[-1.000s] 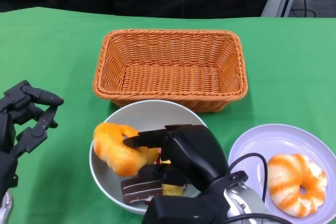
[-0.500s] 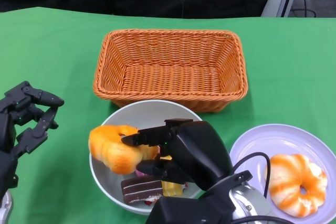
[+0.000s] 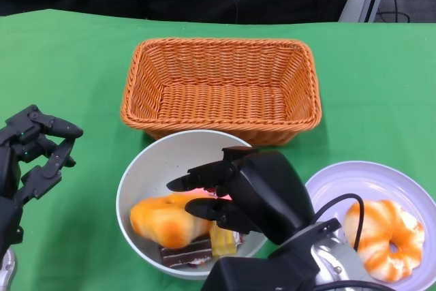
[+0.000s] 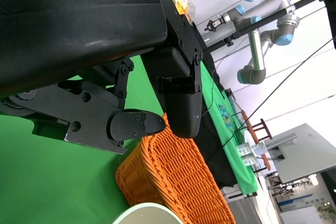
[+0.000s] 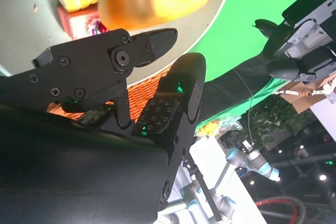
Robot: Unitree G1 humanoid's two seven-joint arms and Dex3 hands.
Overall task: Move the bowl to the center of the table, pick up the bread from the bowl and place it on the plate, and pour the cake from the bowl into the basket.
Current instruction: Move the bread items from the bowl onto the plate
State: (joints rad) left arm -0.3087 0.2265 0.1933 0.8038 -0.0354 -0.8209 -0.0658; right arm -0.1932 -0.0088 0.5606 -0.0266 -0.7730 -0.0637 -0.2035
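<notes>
The robot's right hand (image 3: 225,192) hovered over the bowl (image 3: 146,168), fingers apart and holding nothing, with the orange bread (image 3: 163,219) lying inside beside the cake (image 3: 187,251). The left hand (image 3: 30,151) stood curled and empty over the green table (image 3: 68,66), left of the bowl.

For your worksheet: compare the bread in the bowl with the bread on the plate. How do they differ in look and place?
The bread in the bowl is a plain orange-yellow lump lying on cake pieces beside the right hand. The bread on the plate is ring-shaped with white stripes and lies alone. Both are orange, and no hand holds either.
</notes>
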